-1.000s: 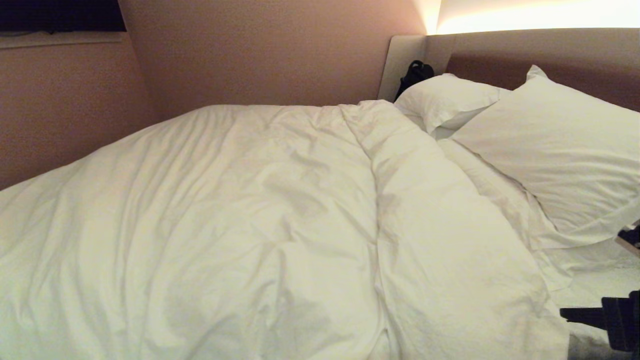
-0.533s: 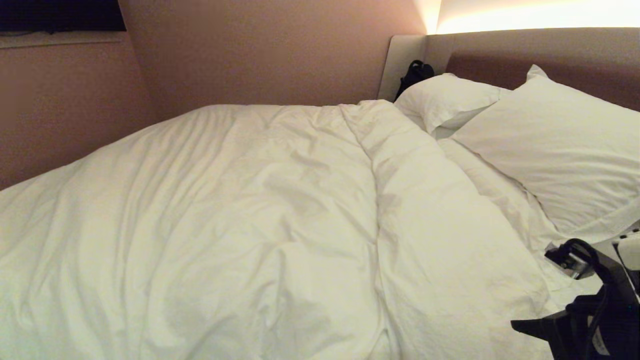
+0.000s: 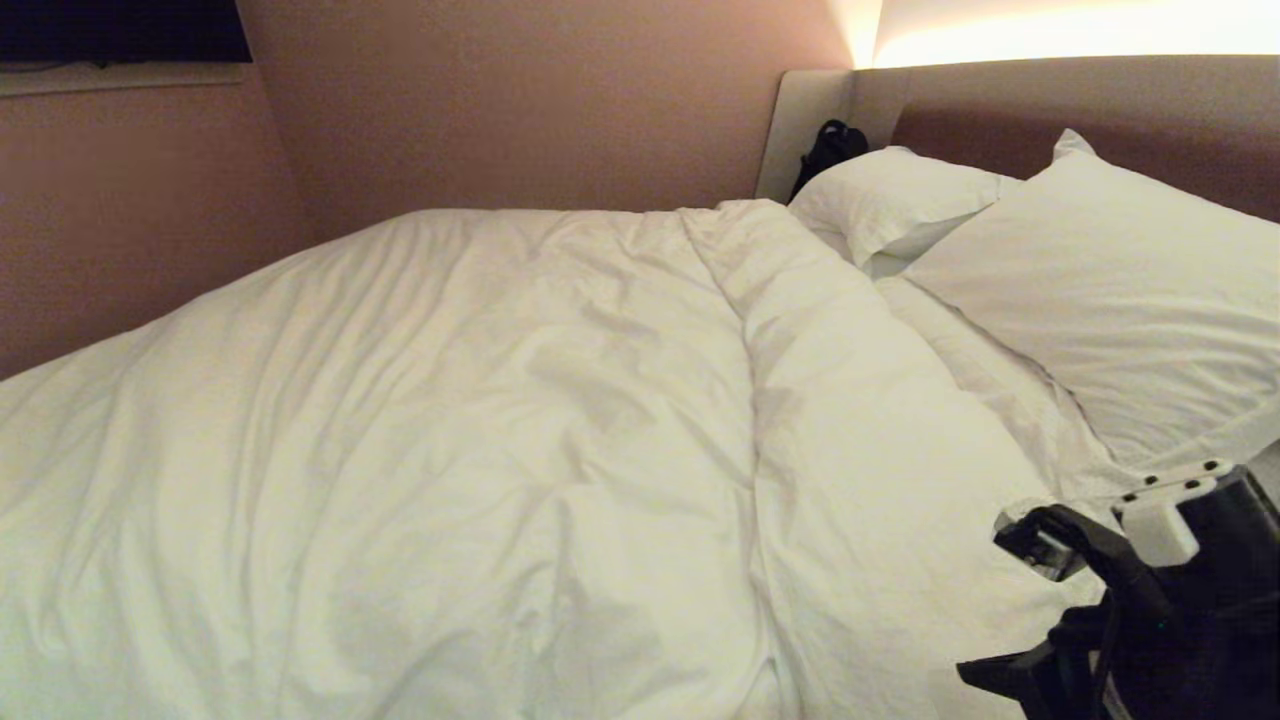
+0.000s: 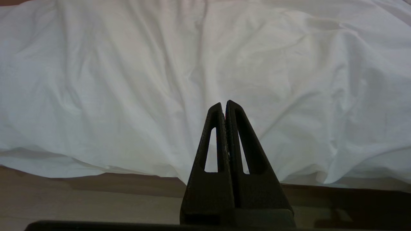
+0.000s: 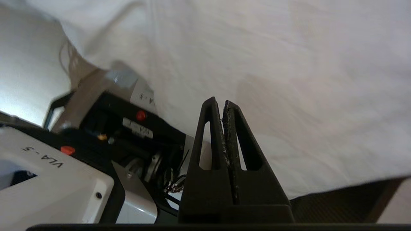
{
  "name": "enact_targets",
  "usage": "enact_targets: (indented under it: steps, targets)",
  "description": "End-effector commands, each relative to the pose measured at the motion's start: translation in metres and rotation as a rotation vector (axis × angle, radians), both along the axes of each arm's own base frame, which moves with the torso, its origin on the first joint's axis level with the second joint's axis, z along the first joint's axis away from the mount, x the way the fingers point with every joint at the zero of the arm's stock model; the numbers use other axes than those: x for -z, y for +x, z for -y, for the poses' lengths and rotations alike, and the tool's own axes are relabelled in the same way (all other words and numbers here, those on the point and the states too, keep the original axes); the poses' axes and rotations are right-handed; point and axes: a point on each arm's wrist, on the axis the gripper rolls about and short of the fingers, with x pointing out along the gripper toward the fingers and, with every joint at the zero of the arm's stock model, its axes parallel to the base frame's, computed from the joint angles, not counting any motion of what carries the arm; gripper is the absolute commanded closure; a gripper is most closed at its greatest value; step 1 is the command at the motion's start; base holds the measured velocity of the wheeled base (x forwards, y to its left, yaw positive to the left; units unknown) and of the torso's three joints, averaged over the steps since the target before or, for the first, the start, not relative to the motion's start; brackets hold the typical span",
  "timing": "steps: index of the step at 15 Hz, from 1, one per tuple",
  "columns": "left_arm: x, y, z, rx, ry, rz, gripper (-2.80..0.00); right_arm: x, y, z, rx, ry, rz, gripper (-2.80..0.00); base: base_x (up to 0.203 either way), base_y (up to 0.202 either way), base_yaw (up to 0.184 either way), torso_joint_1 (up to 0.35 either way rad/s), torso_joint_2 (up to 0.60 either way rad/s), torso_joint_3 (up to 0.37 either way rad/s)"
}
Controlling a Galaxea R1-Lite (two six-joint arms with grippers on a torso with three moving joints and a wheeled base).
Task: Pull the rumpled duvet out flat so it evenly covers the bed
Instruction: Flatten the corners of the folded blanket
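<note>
Right hand (image 5: 223, 103) sunk lower over the bed's near corner, clenched and empty, just above the duvet (image 3: 560, 420).

Wall (image 3: 520, 110): plain pinkish-beige | dark window (image 3: 120, 30): on the wall's upper left, pale ledge under it | warm light strip (image 3: 1080, 35): right of wall | floor (image 4: 80, 199): brown.

The right gripper (image 5: 223, 104) was pressed shut, its arm at the lower right of the head view; the left gripper (image 4: 224, 105) was shut too.
</note>
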Motion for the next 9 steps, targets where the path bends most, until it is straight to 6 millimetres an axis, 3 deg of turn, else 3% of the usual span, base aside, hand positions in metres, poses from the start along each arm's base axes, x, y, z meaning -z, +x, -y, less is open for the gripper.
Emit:
enact_targets:
  steps: [1,6,9]
  targets:
    - [0.000,0.000,0.000,-0.001,0.000,-0.001,0.00,0.010,0.010,-0.013,-0.020,-0.036,-0.036,0.00,0.000,0.000,0.000,0.000,0.00,0.000]
    - [0.000,0.000,0.000,-0.001,0.000,0.000,0.00,0.024,0.047,-0.043,0.040,0.046,0.013,0.00,0.000,0.000,0.000,0.000,0.00,0.000]
    - [0.000,0.000,0.000,-0.001,0.001,-0.001,0.00,0.022,0.066,-0.058,0.079,0.116,0.036,0.00,0.000,0.000,0.000,0.000,0.00,0.000]
